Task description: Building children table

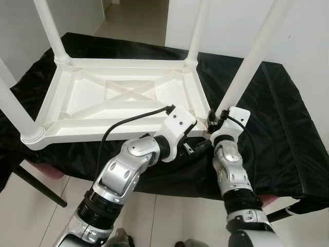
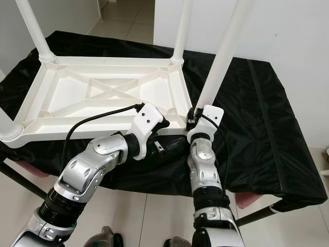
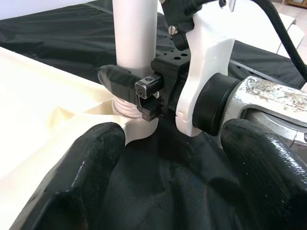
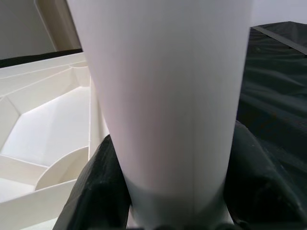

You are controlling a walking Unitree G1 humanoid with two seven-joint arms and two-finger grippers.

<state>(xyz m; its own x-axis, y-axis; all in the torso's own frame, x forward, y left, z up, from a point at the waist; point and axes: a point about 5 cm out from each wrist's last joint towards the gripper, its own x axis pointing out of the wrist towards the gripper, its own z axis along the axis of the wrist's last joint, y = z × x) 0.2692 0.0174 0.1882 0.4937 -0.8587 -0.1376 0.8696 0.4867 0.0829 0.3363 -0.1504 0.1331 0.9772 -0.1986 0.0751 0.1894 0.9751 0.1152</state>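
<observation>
Fingers [image 4: 100,191] (right) around table leg [image 4: 168,96]

White upturned table [image 1: 128,95], four legs up

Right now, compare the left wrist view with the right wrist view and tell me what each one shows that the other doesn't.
The left wrist view alone shows the right pincer from outside, clamped on the table leg just above its socket, with the right wrist's white bracket and the left pincer's own fingers spread apart over the black cloth. The right wrist view alone shows the ribbed underside of the upturned white table behind the leg. Both show that leg, the black cloth and part of the table's corner.
</observation>
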